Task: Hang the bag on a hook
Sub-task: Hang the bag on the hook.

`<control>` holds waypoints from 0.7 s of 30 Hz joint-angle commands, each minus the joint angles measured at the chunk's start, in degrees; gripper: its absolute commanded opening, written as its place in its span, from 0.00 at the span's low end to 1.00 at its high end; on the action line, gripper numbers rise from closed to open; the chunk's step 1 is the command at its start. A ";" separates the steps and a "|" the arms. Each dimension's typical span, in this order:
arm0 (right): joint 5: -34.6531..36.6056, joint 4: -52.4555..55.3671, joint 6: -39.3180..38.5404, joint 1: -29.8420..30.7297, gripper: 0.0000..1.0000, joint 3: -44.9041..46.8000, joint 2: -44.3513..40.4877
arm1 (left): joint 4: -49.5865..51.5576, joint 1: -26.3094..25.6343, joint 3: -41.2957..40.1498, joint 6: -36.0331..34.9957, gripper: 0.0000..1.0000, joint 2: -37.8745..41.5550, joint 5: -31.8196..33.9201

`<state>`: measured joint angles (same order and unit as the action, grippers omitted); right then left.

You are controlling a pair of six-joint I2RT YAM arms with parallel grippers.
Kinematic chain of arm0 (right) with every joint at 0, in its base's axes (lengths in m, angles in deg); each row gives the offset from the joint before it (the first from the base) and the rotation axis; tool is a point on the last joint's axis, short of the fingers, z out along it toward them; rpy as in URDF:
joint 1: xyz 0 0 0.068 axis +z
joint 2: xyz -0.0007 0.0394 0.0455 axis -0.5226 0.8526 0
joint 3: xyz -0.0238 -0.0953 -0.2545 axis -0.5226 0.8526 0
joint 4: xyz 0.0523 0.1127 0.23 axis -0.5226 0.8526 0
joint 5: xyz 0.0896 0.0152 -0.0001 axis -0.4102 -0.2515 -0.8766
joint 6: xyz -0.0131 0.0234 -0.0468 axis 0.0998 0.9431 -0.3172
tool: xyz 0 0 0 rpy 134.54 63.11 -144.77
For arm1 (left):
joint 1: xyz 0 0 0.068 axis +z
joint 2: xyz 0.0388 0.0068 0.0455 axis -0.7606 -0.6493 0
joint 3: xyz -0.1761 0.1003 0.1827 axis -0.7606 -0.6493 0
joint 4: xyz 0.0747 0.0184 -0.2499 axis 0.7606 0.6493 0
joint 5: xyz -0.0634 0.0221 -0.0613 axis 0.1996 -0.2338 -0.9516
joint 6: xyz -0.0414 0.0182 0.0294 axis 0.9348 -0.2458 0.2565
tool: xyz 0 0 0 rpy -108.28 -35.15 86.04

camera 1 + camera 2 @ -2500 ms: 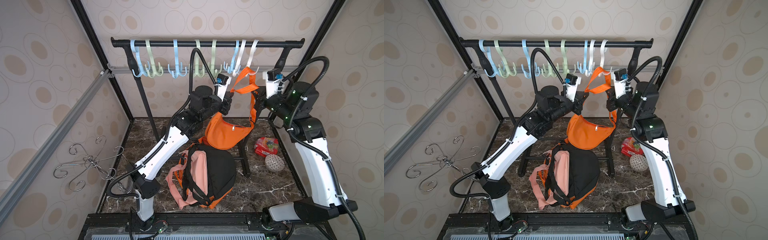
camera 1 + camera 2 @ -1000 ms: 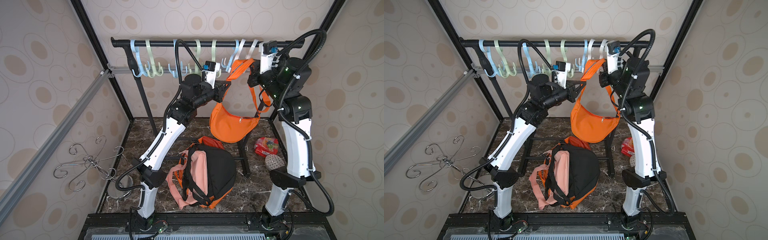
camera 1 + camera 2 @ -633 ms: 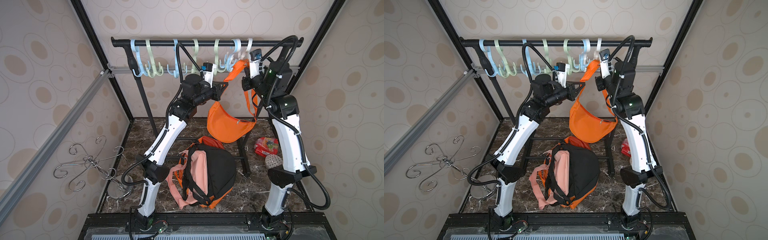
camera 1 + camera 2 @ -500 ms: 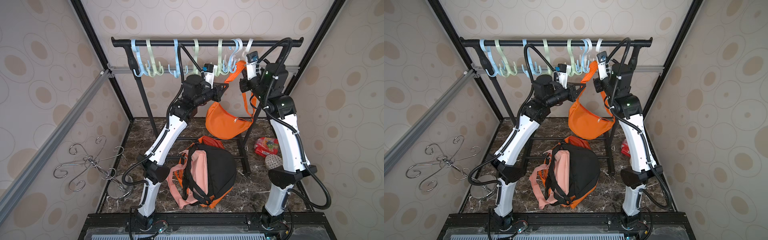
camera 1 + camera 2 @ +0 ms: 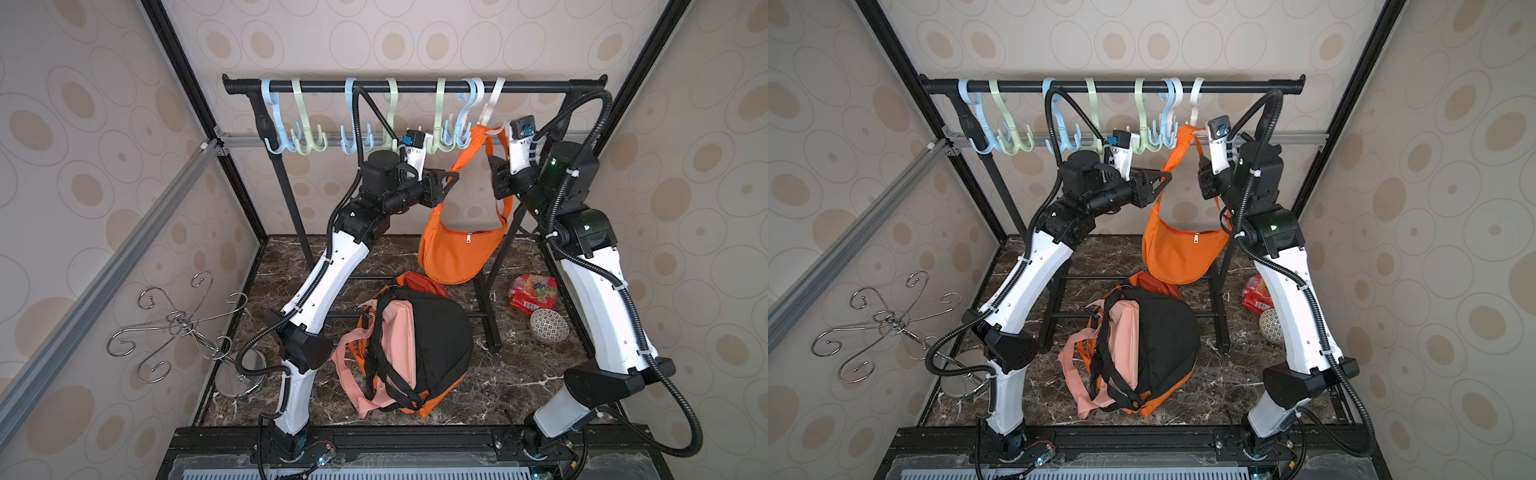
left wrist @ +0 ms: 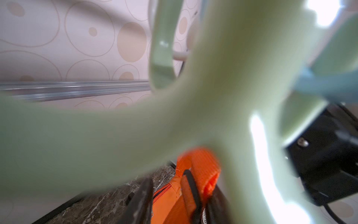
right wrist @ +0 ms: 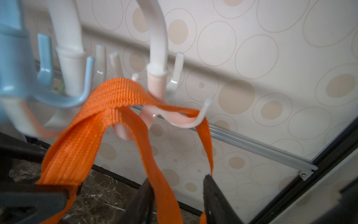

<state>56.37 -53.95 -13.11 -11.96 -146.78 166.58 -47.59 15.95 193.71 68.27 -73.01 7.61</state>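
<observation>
1. The orange bag (image 5: 455,253) hangs at centre frame; its strap (image 7: 116,91) lies over a white hook (image 7: 186,122), so the rail (image 5: 540,86) seemingly bears its weight.
2. The right gripper (image 7: 177,201) stands apart around the strap, apparently releasing; the left gripper (image 5: 446,183) is nearby, its state unclear.
3. Eight hooks (image 5: 305,137); two grippers; one backpack (image 5: 432,345), lower centre.

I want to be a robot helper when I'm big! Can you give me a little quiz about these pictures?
1. True or false: the orange bag hangs by its strap.
2. The strap lies over a hook of which colour? A green, B white, C blue.
3. Fill in: the black and pink backpack lies on the marble ____.
Key: 1 true. 2 B. 3 floor.
</observation>
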 commanded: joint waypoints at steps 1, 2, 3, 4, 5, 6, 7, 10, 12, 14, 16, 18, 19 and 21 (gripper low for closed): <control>0.77 -1.55 0.23 -0.01 0.56 3.80 -4.31 | -1.30 0.41 -2.06 -0.83 0.57 3.03 -0.78; 0.73 -2.22 0.48 0.04 0.57 5.78 -5.80 | -1.74 0.38 -3.13 -0.91 0.61 3.74 -0.79; 0.57 -2.95 0.87 -0.01 0.58 7.76 -7.25 | -2.47 0.27 -4.52 -1.02 0.64 4.53 -2.29; 0.40 -3.40 1.13 0.07 0.58 9.26 -8.44 | -3.20 0.21 -5.79 -1.02 0.67 5.24 -2.68; 0.38 -3.69 1.43 0.10 0.58 10.71 -9.67 | -4.12 0.12 -7.43 -1.26 0.68 6.23 -2.91; 0.39 -3.94 1.75 0.13 0.58 12.02 -10.78 | -4.82 0.00 -8.85 -1.38 0.69 7.16 -3.14; 0.53 -4.27 2.05 0.34 0.58 13.13 -11.71 | -5.33 -0.28 -10.17 -1.81 0.70 8.08 -3.21; -0.69 -4.33 3.49 0.60 0.58 15.88 -14.71 | -6.04 -1.06 -14.04 -4.16 0.73 11.62 -1.44; -2.73 -2.62 4.58 0.98 0.58 16.13 -16.11 | -6.50 -1.25 -16.70 -5.87 0.76 14.47 1.86; -5.75 -1.92 6.49 1.09 0.58 16.66 -17.45 | -7.38 -1.22 -19.25 -6.63 0.78 17.15 4.93; -9.01 -0.60 8.31 1.31 0.58 16.41 -18.14 | -8.83 -0.82 -21.22 -6.47 0.79 19.09 7.01; -13.03 0.69 9.96 1.86 0.59 15.55 -18.28 | -10.61 0.43 -21.96 -4.37 0.80 20.27 6.95; -14.86 1.00 10.85 2.04 0.59 15.15 -18.25 | -11.56 1.10 -21.98 -3.08 0.80 20.38 6.36; -17.45 1.57 12.56 2.24 0.60 13.81 -17.62 | -13.66 2.39 -21.35 -0.62 0.80 20.17 4.64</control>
<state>45.35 -54.08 -4.24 -10.32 -131.34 148.59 -56.09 16.50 171.75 65.05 -53.40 12.27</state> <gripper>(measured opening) 0.595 0.801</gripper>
